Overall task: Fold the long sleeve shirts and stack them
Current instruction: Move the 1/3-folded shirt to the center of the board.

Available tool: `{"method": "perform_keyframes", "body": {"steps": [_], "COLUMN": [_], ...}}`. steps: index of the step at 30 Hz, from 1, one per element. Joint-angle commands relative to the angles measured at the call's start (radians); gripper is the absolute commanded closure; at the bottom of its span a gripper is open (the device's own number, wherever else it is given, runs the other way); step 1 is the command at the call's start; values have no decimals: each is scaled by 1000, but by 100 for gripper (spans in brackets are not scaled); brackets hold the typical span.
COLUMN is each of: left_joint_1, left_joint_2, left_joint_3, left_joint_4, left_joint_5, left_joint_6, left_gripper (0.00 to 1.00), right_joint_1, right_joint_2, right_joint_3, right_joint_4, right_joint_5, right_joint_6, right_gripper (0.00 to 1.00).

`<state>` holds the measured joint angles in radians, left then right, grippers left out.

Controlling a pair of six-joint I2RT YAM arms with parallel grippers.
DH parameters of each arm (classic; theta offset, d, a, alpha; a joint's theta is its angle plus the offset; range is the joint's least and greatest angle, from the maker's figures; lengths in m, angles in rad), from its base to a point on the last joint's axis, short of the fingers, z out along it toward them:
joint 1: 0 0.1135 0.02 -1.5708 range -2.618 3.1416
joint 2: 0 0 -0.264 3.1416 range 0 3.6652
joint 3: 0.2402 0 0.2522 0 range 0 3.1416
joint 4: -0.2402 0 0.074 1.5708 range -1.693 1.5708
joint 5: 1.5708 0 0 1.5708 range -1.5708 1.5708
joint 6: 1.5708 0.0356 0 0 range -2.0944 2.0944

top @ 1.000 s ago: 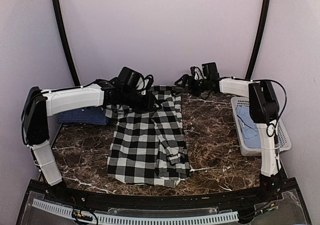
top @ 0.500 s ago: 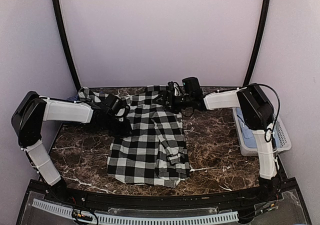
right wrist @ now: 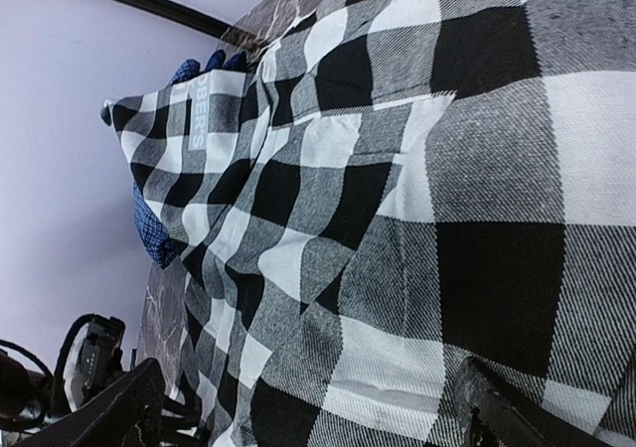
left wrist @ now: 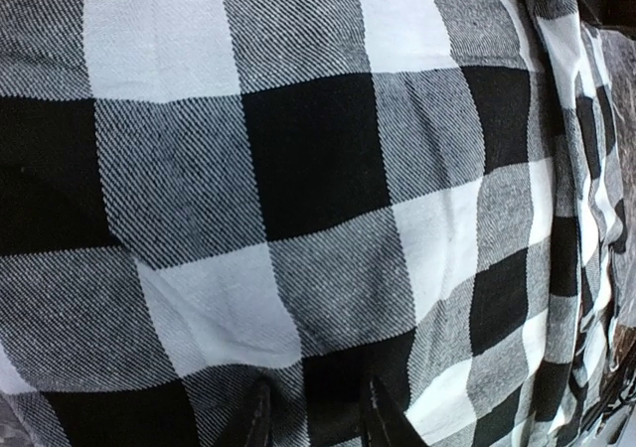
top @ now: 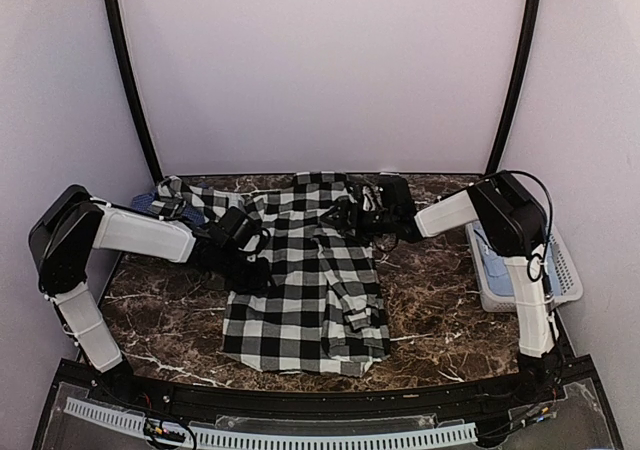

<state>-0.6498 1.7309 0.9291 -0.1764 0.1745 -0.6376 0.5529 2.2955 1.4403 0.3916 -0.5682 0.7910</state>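
Note:
The black-and-white checked long sleeve shirt (top: 300,280) lies spread on the dark marble table (top: 440,300), with one sleeve reaching to the back left. My left gripper (top: 243,245) sits low on its left edge and is part open on the checked cloth (left wrist: 298,169); in the left wrist view the gripper (left wrist: 313,412) has checked cloth showing between its tips. My right gripper (top: 362,213) hovers at the shirt's upper right, its jaws wide open over the flat cloth (right wrist: 397,169). The dark blue shirt (top: 148,203) peeks out under the sleeve (right wrist: 149,233).
A white slotted basket (top: 568,270) holding a light blue cloth (top: 497,250) stands at the table's right edge. Black curved poles (top: 125,80) rise at the back corners, in front of pale walls.
Both arms have come down and toward the front. The checked shirt's upper part was drawn left over the dark blue shirt and now lies flatter. The left gripper stayed part open throughout.

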Motion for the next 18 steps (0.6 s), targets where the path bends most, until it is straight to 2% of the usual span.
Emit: {"method": "perform_keyframes", "body": {"steps": [1, 6, 12, 18], "left_joint_1": [-75, -128, -146, -123], "left_joint_2": [37, 65, 61, -28], "left_joint_3": [16, 44, 97, 225], "left_joint_4": [-20, -15, -45, -171], "left_joint_5": [10, 23, 17, -152], "left_joint_6": [-46, -70, -76, -21], "left_gripper": [71, 71, 71, 69], "right_joint_1": [-69, -116, -138, -133], "right_joint_2": [-61, -118, -164, -212], "right_joint_3": [-149, -250, -282, -238], "right_joint_4": [-34, -55, -91, -138], "right_joint_5": [92, 115, 128, 117], "right_joint_6": [2, -43, -79, -123], "right_gripper": [1, 1, 1, 1]}}
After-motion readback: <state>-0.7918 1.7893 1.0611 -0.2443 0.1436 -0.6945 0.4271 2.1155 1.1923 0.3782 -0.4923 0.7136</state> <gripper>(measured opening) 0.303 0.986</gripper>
